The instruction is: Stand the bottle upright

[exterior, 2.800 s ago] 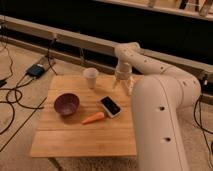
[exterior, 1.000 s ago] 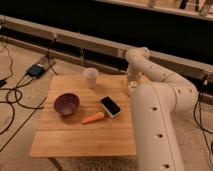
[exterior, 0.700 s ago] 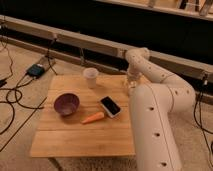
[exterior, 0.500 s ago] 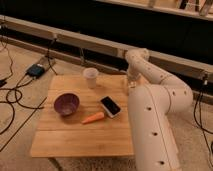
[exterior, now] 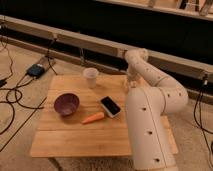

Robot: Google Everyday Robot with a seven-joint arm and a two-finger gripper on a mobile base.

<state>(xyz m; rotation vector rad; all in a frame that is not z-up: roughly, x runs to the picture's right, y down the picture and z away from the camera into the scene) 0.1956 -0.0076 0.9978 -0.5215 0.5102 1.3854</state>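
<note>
My gripper (exterior: pixel 130 84) hangs at the far right of the wooden table (exterior: pixel 75 137), pointing down just over the table top, open. The arm reaches it from above, bending over the robot's white body (exterior: pixel 147 125). The bottle is hidden from this view; nothing pale shows under or beside the gripper. I see nothing held in the gripper.
A white paper cup (exterior: pixel 90 77) stands at the back of the table, left of the gripper. A purple bowl (exterior: pixel 66 103) sits at the left, and a carrot (exterior: pixel 93 118) and a black phone (exterior: pixel 110 105) lie mid-table. Cables and a box (exterior: pixel 37 70) lie on the floor at left.
The gripper has shifted right from beside the cup and dropped a little toward the table's back right part. The cup, bowl, carrot and phone have not moved.
</note>
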